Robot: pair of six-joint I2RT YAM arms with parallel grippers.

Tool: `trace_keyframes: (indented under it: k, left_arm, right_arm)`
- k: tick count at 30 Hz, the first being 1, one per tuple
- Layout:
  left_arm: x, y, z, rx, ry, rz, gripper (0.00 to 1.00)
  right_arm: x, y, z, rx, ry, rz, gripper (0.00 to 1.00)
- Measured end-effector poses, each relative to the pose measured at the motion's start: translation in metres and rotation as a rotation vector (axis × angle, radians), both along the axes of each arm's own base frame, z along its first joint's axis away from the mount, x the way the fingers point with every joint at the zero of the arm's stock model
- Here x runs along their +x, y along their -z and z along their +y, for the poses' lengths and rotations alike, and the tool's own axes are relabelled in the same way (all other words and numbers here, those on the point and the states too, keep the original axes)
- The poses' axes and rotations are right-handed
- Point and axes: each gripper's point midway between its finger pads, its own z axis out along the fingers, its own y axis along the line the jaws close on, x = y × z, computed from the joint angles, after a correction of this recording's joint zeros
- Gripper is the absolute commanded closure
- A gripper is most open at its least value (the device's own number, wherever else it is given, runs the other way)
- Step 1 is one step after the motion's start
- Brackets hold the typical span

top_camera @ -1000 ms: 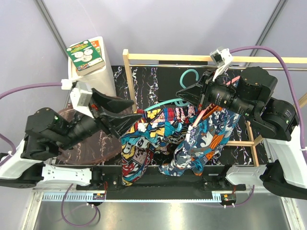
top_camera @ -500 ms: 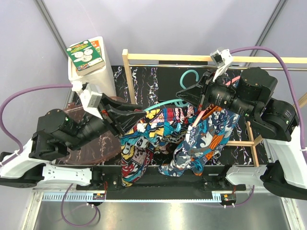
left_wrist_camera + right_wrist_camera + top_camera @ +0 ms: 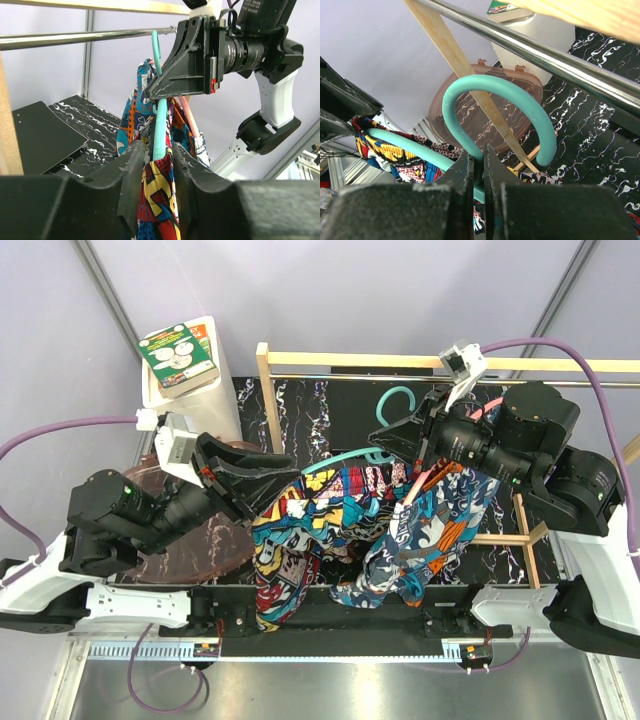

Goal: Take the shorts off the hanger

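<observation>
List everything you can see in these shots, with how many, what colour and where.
comic-print shorts: one pair, navy, red and yellow, draped over the teal hanger at table centre
teal-and-orange shorts: one pair, teal, orange and white, hanging just right of the comic pair
teal hanger: one, teal, below the rod
pink bar: one, pink, among the shorts, maybe a second hanger
wooden rack: one, pale wood, across the far side
metal rod: one, silver, on the rack
bin: one, white, far left
box: one, green, on the bin
lid: one, brown see-through, left under the arm
table top: one, black marbled
left end effector: black, open, straddling the hanger arm
right end effector: black, shut on the hanger neck
</observation>
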Motion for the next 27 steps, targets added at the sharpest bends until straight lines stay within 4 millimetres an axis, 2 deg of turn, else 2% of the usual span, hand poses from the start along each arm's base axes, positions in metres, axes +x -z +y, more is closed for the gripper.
trace_keyframes:
  k: [1, 4, 5, 6, 15, 27]
  left_arm:
    - [0.000, 0.001, -0.002, 0.004, 0.001, 0.000, 0.68]
    - [0.000, 0.003, -0.005, 0.011, 0.005, 0.002, 0.85]
    - [-0.001, 0.003, -0.005, 0.011, 0.007, 0.002, 0.95]
    - [-0.001, 0.003, -0.005, 0.011, 0.009, 0.002, 1.00]
    - [-0.002, 0.000, 0.001, 0.002, 0.010, -0.004, 1.00]
    - [-0.008, 0.007, 0.017, -0.008, 0.031, -0.030, 1.00]
  right_arm:
    - [0.000, 0.000, 0.000, 0.000, 0.000, 0.000, 1.00]
    - [-0.001, -0.001, -0.001, 0.002, 0.000, -0.001, 1.00]
    - [-0.001, -0.001, -0.001, 0.002, 0.000, -0.002, 1.00]
    - [-0.001, -0.001, -0.001, 0.003, 0.000, -0.002, 1.00]
    - [0.005, 0.003, -0.013, 0.013, 0.079, 0.013, 1.00]
    - [0.009, -0.014, -0.064, 0.133, 0.306, -0.001, 1.00]
